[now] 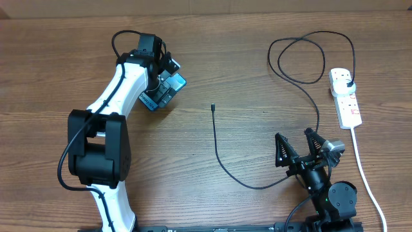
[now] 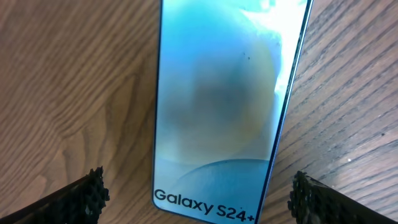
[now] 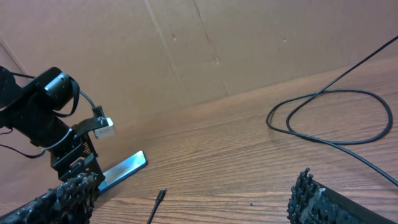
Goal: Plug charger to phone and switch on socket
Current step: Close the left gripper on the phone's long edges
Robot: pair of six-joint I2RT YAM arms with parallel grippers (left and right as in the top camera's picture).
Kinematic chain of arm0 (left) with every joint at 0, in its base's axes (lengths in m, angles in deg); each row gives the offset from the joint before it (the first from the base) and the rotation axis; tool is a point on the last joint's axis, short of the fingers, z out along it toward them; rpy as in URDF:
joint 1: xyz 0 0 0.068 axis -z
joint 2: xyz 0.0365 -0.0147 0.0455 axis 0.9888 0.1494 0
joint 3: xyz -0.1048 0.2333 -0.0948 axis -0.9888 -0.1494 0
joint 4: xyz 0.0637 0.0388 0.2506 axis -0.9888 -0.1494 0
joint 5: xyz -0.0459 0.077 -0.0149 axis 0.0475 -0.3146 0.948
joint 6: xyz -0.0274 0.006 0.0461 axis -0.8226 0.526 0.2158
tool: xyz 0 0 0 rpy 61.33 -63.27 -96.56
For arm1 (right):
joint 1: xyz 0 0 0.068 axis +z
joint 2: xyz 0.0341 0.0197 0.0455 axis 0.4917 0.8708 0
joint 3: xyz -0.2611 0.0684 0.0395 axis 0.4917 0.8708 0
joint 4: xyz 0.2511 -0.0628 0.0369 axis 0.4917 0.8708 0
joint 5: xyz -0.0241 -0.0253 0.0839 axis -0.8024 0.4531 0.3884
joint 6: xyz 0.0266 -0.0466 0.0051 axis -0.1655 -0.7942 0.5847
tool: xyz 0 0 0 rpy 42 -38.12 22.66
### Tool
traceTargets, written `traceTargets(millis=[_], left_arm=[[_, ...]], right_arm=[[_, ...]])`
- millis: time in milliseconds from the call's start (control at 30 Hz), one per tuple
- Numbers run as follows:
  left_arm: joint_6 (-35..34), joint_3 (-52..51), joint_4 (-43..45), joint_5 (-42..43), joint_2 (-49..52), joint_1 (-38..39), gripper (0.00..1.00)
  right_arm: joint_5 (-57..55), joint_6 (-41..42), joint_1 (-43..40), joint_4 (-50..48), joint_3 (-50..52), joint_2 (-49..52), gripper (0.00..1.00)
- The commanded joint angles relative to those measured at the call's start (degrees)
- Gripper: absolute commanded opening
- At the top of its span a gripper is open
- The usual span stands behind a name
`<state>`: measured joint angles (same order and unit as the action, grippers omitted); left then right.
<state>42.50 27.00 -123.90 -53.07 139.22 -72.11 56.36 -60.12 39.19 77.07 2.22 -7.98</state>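
The phone (image 1: 174,87) lies flat on the wooden table at the upper left, its light-blue screen (image 2: 217,106) facing up. My left gripper (image 1: 164,78) hovers over it, open, its fingertips (image 2: 93,193) standing either side of the phone's lower end without touching it. The charger's connector tip (image 1: 212,107) rests on the table's middle, and its black cable curls round to a plug (image 1: 347,82) seated in the white socket (image 1: 351,111) at the right. My right gripper (image 1: 293,135) is open and empty near the front, with the tip (image 3: 160,196) ahead of it.
The cable makes a loop (image 1: 302,58) at the back right and a low curve (image 1: 257,187) in front of my right arm. The socket's white lead (image 1: 364,174) runs to the front edge. A cardboard wall (image 3: 217,50) stands behind the table.
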Motion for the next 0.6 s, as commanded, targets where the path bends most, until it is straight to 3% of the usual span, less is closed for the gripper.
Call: traceTargets(millis=[0, 567], left_arm=[[2.3, 1.5, -0.6, -0.5, 2.3, 0.1, 1.00], [2.3, 2.0, -0.8, 1.4, 6.3, -0.2, 1.00]], right_arm=[[-0.1, 0.2, -0.4, -0.2, 0.6, -0.5, 1.00], [-0.1, 0.2, -0.4, -0.2, 0.6, -0.5, 1.00]])
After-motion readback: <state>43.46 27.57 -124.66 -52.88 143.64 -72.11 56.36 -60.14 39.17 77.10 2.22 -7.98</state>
